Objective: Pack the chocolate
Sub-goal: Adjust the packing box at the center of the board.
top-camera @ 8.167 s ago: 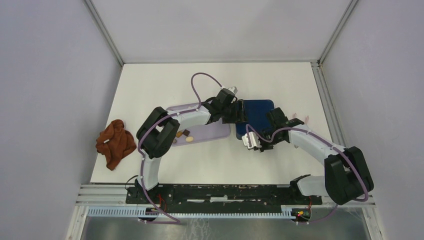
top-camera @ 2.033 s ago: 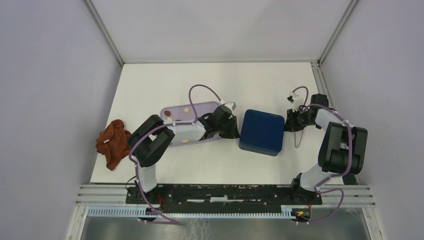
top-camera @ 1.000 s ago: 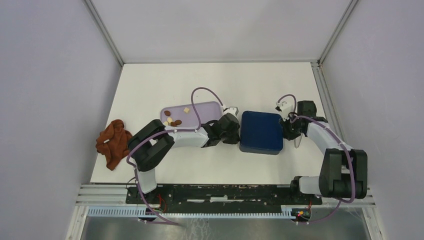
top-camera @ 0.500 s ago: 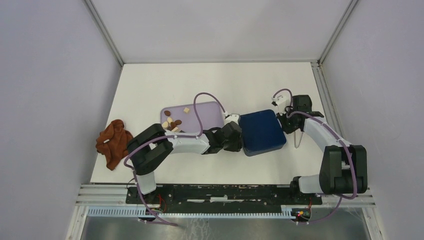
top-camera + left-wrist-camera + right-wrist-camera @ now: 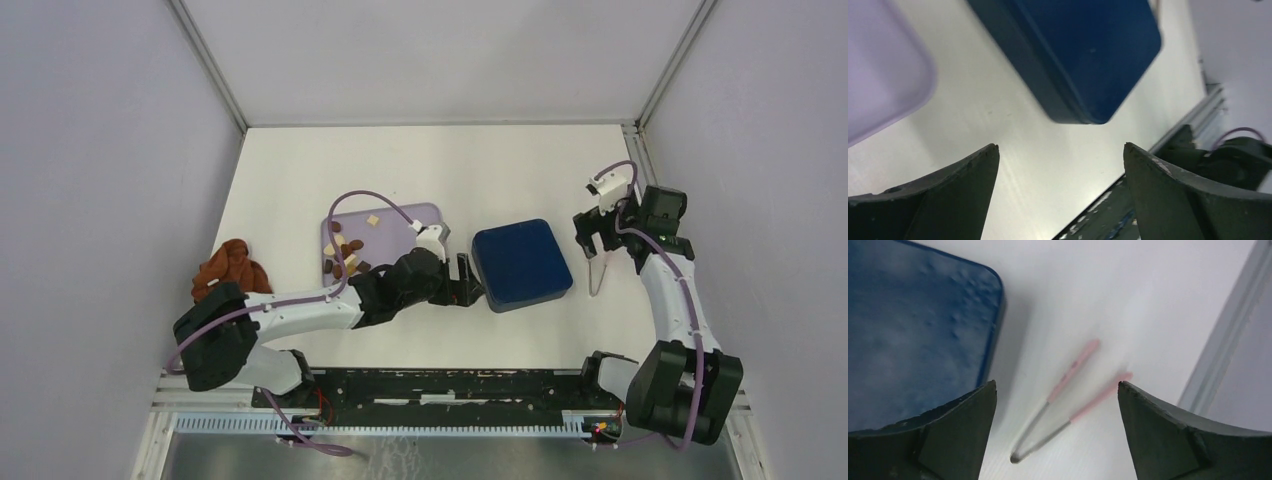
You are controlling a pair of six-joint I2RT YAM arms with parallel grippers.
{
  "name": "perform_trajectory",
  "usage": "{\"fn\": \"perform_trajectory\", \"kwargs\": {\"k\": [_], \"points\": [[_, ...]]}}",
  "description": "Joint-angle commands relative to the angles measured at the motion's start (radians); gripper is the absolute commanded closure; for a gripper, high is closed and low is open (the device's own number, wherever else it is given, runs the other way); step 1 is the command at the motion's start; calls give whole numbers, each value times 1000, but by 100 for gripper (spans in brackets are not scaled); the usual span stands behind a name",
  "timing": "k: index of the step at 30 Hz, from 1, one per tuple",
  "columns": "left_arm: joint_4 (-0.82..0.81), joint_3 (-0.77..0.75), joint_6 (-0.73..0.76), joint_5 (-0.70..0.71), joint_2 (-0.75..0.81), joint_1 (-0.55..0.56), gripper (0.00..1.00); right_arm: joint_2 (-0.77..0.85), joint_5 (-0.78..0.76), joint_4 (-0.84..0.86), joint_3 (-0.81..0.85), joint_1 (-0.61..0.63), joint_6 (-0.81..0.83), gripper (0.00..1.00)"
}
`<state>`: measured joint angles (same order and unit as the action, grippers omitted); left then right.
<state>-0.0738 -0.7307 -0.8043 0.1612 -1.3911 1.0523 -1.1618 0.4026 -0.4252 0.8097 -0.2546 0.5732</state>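
Observation:
Several chocolate [image 5: 343,252] pieces, brown and cream, lie at the left end of a lavender tray [image 5: 400,215]. A closed dark blue box [image 5: 522,265] rests flat on the table to the tray's right. My left gripper [image 5: 469,280] is open just off the box's left side, with nothing between its fingers. In the left wrist view the gripper [image 5: 1060,150] points at bare table below the box [image 5: 1068,55]. My right gripper [image 5: 591,232] is open and empty above the pink tongs [image 5: 1068,400], right of the box [image 5: 913,330].
A reddish-brown cloth [image 5: 230,268] lies at the table's left edge. The pink-tipped tongs [image 5: 598,268] lie between the box and the right rail [image 5: 655,200]. A corner of the lavender tray [image 5: 878,75] shows in the left wrist view.
Both grippers opened and came off the blue box, which now lies by itself and slightly turned. The left arm drew back toward its base; the right gripper pulled away to the right.

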Motion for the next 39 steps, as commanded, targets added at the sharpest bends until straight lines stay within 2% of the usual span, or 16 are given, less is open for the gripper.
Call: {"fn": "perform_trajectory", "kwargs": {"k": [1,4,5,6,7,10,14,19,26,29,31,34,37,38,39], "points": [[-225,-7,-70,-118,-7,-12,0,-57,245,2,28,3,-29,11],[-253,-39,-91,-156,-77,-40,0,-66,136,31,1,4,-41,33],[-247,-55,-93,-156,-103,-49,0,-58,89,46,-15,7,-45,45],[-238,-70,-93,-155,-127,-58,0,-59,57,48,-30,11,-43,52],[-222,-88,-90,-146,-150,-62,0,-69,40,42,-37,21,-38,59],[-158,-152,-73,-118,-227,-69,0,-125,31,9,-52,64,-19,69],[-94,-212,-58,-98,-301,-70,0,-186,32,1,-43,136,-21,75],[-44,-258,-48,-78,-365,-69,3,-203,52,-24,4,197,-19,76],[34,-296,-33,-41,-412,-70,25,-210,61,-38,43,206,-5,75],[55,-293,-33,-35,-419,-77,30,-179,15,-50,60,192,38,72],[60,-289,-33,-35,-417,-82,32,-126,80,-93,75,162,118,66],[64,-286,-32,-36,-412,-86,34,-46,236,-305,113,141,401,63],[63,-286,-32,-43,-407,-87,34,-5,336,-630,116,143,887,66],[62,-286,-32,-45,-405,-88,35,-4,336,-759,95,144,1108,68],[58,-284,-34,-49,-403,-87,36,-5,316,-830,60,148,1232,69]]}}
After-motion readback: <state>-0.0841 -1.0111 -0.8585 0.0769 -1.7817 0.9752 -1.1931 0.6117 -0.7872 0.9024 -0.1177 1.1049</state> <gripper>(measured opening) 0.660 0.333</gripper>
